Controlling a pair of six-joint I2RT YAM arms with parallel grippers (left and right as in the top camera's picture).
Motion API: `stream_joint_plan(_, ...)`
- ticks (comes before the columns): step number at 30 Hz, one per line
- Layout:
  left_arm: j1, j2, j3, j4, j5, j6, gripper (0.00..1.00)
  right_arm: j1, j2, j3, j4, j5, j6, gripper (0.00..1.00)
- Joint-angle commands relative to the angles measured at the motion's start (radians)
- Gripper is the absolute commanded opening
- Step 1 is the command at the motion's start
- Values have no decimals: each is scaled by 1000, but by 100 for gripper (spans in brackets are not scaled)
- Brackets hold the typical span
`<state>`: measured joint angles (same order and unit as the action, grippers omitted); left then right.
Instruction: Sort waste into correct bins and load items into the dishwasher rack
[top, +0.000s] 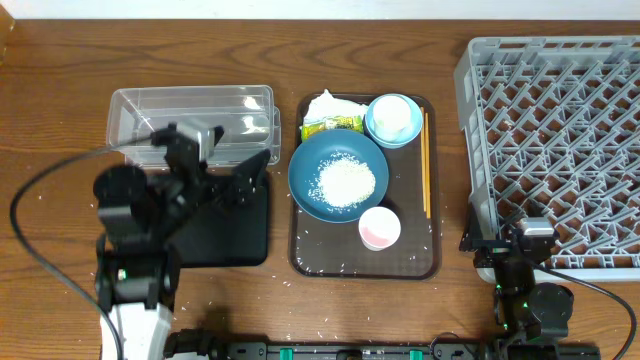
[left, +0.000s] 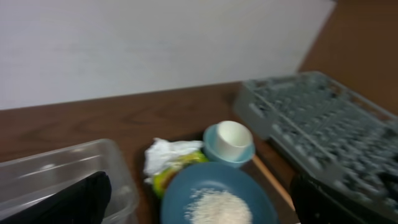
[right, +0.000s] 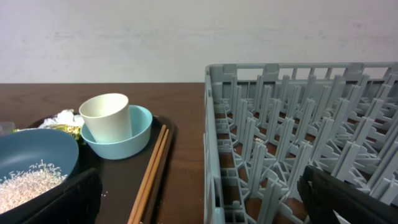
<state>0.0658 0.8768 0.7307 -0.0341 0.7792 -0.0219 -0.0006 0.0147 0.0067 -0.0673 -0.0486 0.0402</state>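
A brown serving tray (top: 415, 262) on the tabletop (top: 60, 90) carries the large dark-blue bowl (top: 308, 165), which holds the rice (top: 346, 182). Behind the bowl lie the crumpled napkin (top: 326, 104) and the yellow-green wrapper (top: 333, 125). The white cup (top: 394, 115) stands inside the light-blue bowl (top: 374, 127), the pink cup (top: 379, 228) sits at the tray's near edge, and the chopsticks (top: 426, 165) lie along its right side. The left end effector (top: 248, 180) hangs released over the black tray (top: 235, 240), beside the clear tub (top: 190, 110). The right end effector (right: 200, 193) is released too, at the near-left corner of the dishwasher rack (top: 560, 130).
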Motion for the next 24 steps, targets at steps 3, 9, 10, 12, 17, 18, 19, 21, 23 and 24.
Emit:
stream_joint_plan(3, 5, 106, 59, 140, 267, -68, 95, 15, -6, -1, -4, 7, -12, 99)
stream_joint_plan(9, 0, 164, 108, 131, 215, -240, 95, 15, -6, -1, -4, 7, -12, 99)
stream_joint_plan(10, -6, 177, 132, 79, 210, -238, 95, 15, -6, -1, -4, 7, -12, 99)
stream_joint_plan(12, -24, 209, 196, -66, 172, -208, 95, 15, -6, -1, -4, 7, -12, 99)
stream_joint_plan(17, -154, 287, 395, -496, -200, -30, 95, 15, -6, -1, -4, 7, -12, 99)
stream_joint_plan(18, -192, 300, 427, -546, -289, -11, 95, 15, -6, -1, -4, 7, -12, 99)
stream_joint_plan(19, -224, 307, 445, -565, -347, 6, 95, 15, -6, -1, -4, 7, -12, 99)
stream_joint_plan(21, -278, 311, 452, -557, -380, 19, 95, 15, -6, -1, -4, 7, -12, 99)
stream_joint_plan(23, -323, 311, 451, -558, -380, 19, 95, 15, -6, -1, -4, 7, -12, 99)
stream_joint_plan(24, -342, 313, 451, -558, -380, 18, 96, 15, -6, -1, -4, 7, -12, 99)
